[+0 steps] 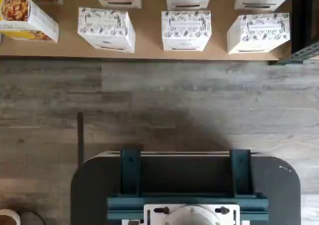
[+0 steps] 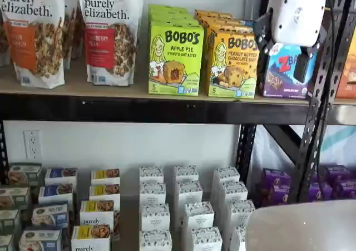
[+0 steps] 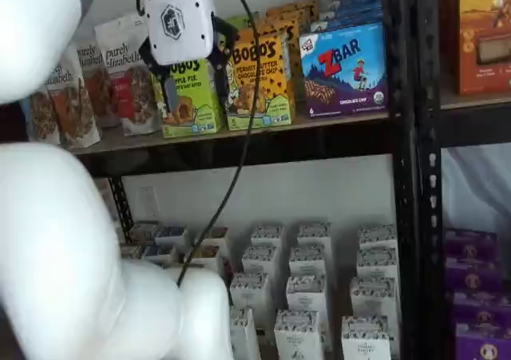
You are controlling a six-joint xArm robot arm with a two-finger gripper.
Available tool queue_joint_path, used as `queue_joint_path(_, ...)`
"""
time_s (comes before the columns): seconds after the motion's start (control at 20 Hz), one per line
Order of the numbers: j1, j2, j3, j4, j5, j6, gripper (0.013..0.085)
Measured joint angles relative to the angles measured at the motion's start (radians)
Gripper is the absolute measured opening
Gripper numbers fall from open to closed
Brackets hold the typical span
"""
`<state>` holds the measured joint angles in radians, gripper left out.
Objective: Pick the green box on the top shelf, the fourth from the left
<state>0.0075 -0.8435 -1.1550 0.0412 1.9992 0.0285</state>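
The green box [image 2: 175, 56] is a lime-green Bobo's Apple Pie carton standing upright on the top shelf [image 2: 139, 109], at the front of a row of like cartons. My gripper [image 2: 282, 56] hangs in front of the shelves with a plain gap between its two black fingers and nothing in them. In a shelf view the gripper [image 3: 194, 77] overlaps the upper part of the green box [image 3: 196, 108]. In a shelf view it lies over the blue ZBar box instead. The wrist view shows only floor and lower boxes, not the green box.
A yellow-orange Bobo's box [image 2: 232, 62] stands right of the green one, then a blue ZBar box [image 2: 281, 75]. Granola bags [image 2: 105, 37] stand to its left. Black uprights [image 2: 314, 106] frame the bay. White cartons [image 2: 186, 206] fill the low shelf. My white arm [image 3: 48, 232] and cable [image 3: 239, 152] hang in front.
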Motion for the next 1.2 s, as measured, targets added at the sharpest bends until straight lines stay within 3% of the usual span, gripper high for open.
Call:
queue_joint_path(0.05,-0.009,-0.011,0.01,0.01,-0.018,-0.007,0.085)
queue_joint_path(0.15,-0.065,-0.072,0.066,0.072,-0.117,-0.042,0.085)
queue_joint_path(0.7,-0.051,-0.081,0.077,0.085,-0.148,-0.029,0.085)
queue_joint_path(0.95,-0.008,-0.072,0.072,0.071,-0.182,0.006,0.085)
queue_joint_path(1.2,0.074,-0.037,0.056,0.06,-0.229,0.079,0.085)
